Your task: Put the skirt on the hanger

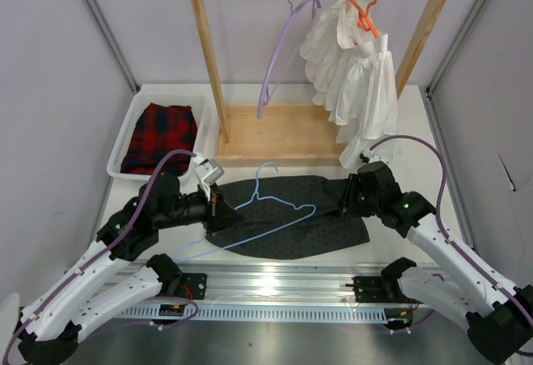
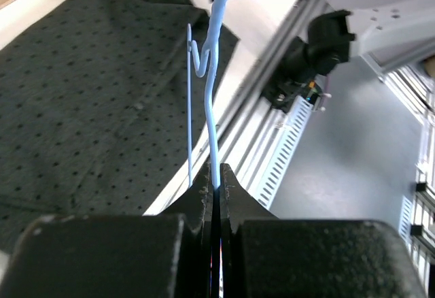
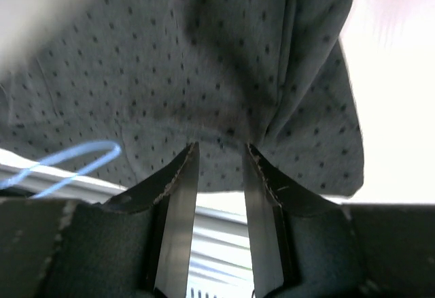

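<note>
Step in hand: hanger (image 1: 268, 201) is clamped by left pincer (image 2: 216, 184); skirt (image 1: 321, 211) edge is approached by parted right pincer (image 3: 219, 150). Next, a closing grip is required.

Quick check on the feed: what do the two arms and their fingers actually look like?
Both the left arm and the right arm have white link shells with black joint housings and black bases on a silver rail. A purple cable loops along each arm. The fingers are black with flat metallic inner faces.
</note>
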`<action>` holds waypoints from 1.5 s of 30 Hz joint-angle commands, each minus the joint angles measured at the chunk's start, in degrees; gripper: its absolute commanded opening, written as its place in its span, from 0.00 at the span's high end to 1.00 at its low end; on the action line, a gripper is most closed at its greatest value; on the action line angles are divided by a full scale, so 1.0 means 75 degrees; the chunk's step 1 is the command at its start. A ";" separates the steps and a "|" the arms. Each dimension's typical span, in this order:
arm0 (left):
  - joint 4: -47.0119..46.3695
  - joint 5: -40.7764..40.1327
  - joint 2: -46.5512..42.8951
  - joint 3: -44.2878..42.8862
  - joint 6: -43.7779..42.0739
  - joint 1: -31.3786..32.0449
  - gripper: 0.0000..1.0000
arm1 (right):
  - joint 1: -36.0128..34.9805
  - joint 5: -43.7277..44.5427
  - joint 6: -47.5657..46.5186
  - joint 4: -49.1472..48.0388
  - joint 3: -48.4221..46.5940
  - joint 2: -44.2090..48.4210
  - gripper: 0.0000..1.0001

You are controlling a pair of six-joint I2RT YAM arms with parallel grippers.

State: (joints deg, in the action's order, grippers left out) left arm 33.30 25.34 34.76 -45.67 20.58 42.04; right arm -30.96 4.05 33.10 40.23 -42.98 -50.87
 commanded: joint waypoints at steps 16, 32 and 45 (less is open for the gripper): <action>-0.1557 -0.0554 0.0720 0.0312 0.0209 0.1484 1.00 | -0.0969 0.1252 0.1305 -0.0301 0.0879 -0.0014 0.58; -0.2598 -0.0532 0.0955 0.1014 0.0619 0.1754 1.00 | -0.0993 0.1533 0.1363 -0.0033 0.0563 0.0149 0.58; -0.5795 -0.0204 0.2068 0.1940 0.1170 0.1754 1.00 | -0.1016 0.1686 0.1622 0.0894 -0.0081 0.1146 0.61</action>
State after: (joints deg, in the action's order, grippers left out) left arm 2.28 21.15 49.39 -32.77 27.03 54.74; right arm -38.11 15.33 44.16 45.04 -41.12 -42.78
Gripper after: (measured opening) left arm 0.027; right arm 0.392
